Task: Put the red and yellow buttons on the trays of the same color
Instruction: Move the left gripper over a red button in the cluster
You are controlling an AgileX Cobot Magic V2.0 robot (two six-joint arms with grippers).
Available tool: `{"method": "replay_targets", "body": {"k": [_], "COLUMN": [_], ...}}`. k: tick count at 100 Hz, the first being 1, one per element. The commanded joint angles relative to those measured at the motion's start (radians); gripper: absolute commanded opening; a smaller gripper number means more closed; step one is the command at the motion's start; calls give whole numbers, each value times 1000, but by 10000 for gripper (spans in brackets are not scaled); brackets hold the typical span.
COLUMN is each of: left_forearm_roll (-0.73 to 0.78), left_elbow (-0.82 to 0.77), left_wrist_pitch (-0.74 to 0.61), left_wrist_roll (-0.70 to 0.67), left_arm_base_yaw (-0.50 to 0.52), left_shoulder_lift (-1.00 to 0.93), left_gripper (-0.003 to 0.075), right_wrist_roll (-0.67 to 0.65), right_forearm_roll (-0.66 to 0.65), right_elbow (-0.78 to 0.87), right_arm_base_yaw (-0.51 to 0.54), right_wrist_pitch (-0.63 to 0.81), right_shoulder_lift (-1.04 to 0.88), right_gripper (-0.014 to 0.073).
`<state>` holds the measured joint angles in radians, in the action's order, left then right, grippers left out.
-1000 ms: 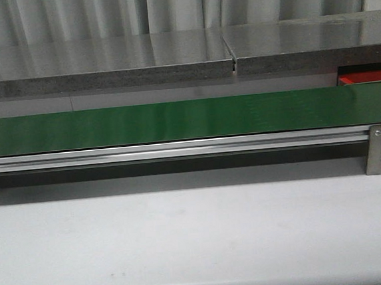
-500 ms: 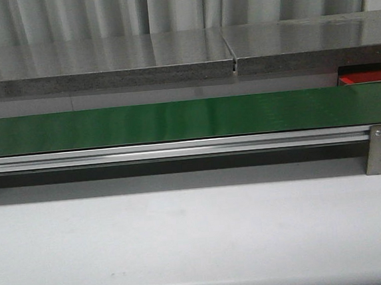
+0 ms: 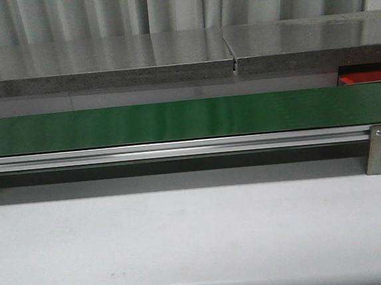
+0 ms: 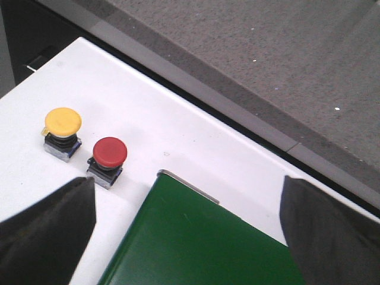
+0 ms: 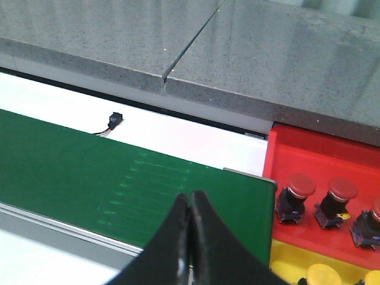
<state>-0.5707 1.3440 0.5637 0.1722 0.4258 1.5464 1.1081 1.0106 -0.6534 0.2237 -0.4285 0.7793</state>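
Left gripper point(image 4: 187, 228) wide open, empty; right gripper point(image 5: 190, 237) closed, empty; red button point(image 4: 108, 160) beside belt point(image 4: 202, 243) looks light, rigid—grip its square base.

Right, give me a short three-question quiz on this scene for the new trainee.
1. Count: how many red-capped buttons show, at least partly, in the red tray?
2. True or false: the right gripper is shut and holds nothing.
3. The loose red button and yellow button near the left gripper rest on: A) the green belt; B) the white table; C) the grey counter.
Key: 1 three; 2 true; 3 B.
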Motion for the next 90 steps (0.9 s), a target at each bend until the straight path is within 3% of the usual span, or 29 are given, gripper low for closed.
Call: {"method": "replay_targets", "body": {"k": [1, 50, 90], "left_forearm_roll": [-44, -68, -71], "left_elbow": [73, 263, 311], "left_wrist_pitch": [-42, -28, -91], "left_wrist_roll": [-11, -11, -38], "left_arm_base_yaw": [4, 4, 4], "left_shoulder_lift": [43, 364, 482], "left_gripper": [620, 620, 620], "right_wrist_roll": [2, 2, 2], "right_forearm_roll": [20, 21, 21], "right_elbow": [-29, -29, -29], "right_arm_base_yaw": [-2, -2, -2], "right_wrist_pitch": [40, 40, 40], "right_shoulder_lift": [-7, -7, -7], "right_gripper": [-117, -117, -117]}}
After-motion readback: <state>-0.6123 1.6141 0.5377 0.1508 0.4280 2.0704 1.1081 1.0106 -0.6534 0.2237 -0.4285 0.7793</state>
